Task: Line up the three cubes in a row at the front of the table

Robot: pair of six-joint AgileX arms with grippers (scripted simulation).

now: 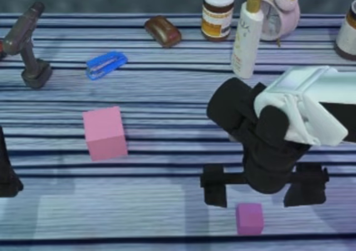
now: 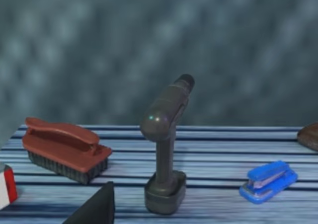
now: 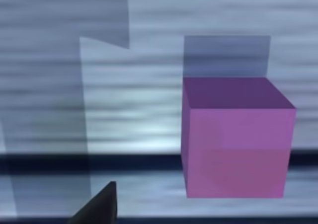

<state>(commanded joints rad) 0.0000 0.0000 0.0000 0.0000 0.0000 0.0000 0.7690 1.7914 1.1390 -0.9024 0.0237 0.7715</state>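
The purple cube point(image 1: 249, 218) lies nearest the camera, at the front edge of the table point(image 1: 156, 217), right of centre, resting flat and free. Going from the left: the left gripper point(image 1: 6, 178) sits parked at the table's left edge, its state impossible to tell. The pink cube point(image 1: 104, 133) stands left of centre, well back from the front, so it is not yet lined up. The right gripper point(image 1: 266, 188) hovers just behind the purple cube with its fingers spread wide, holding nothing. No peach cube shows anywhere. By my judgement one cube is placed and two remain.
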